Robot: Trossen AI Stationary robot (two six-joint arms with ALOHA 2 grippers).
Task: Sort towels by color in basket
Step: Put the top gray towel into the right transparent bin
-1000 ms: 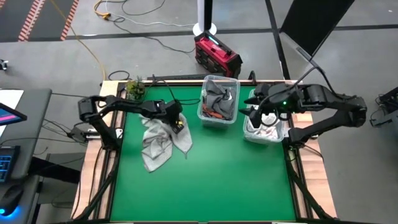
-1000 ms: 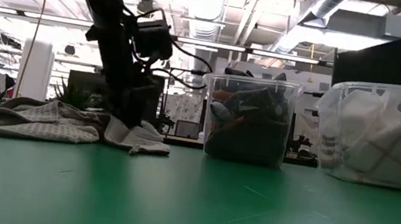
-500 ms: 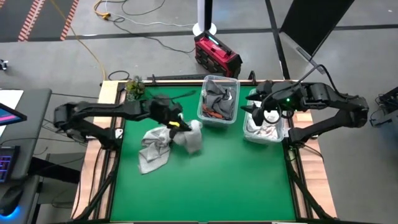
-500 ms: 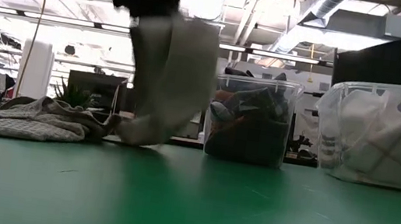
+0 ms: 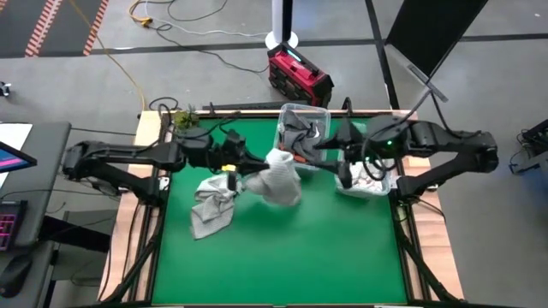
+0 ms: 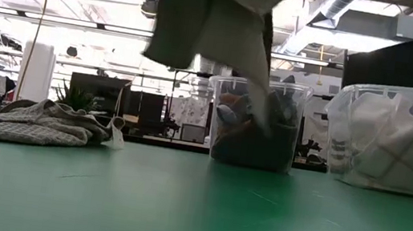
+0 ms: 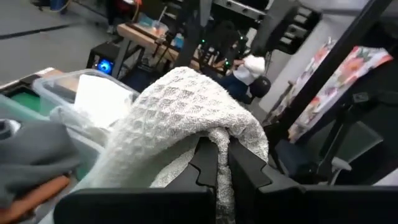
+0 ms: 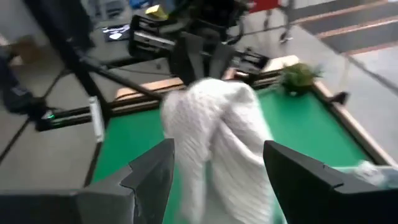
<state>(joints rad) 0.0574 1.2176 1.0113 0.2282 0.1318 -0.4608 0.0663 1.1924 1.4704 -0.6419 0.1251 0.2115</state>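
A light grey waffle-weave towel [image 5: 280, 178] hangs in the air in front of the middle bin; in the low view the towel [image 6: 216, 16] is clear of the table. My left gripper [image 5: 253, 171] is shut on it. My right gripper [image 5: 330, 150] is open, level with the towel and just to its right. In the right wrist view its fingers [image 8: 149, 177] stand either side of the towel [image 8: 214, 134], apart from it. A second light grey towel [image 5: 210, 204] lies crumpled on the green mat, also seen as the heap [image 6: 27, 123] low on the left. My left gripper [image 7: 216, 155] pinches a bunched fold of the waffle towel [image 7: 205, 134] between its two fingers, reaching in level from the table's left. The cloth drapes over and around the fingertips, so the layers cannot be counted. The towel is lifted clear and hangs slack below the fingers.
The middle clear bin [image 5: 301, 137] holds dark grey and rust-orange towels and stands right behind the hanging towel, shown as the bin [image 6: 258, 123]. The right clear bin [image 5: 366, 178] holds white and red-checked towels [image 6: 404, 147]. A small plant [image 5: 186, 120] stands at the far left corner.
My left gripper has risen and swung toward the table's right, carrying the waffle towel from the mat to hang clear in front of the middle bin. The other grey towel stayed on the mat. My right gripper has moved left from over the right bin toward the hanging towel.
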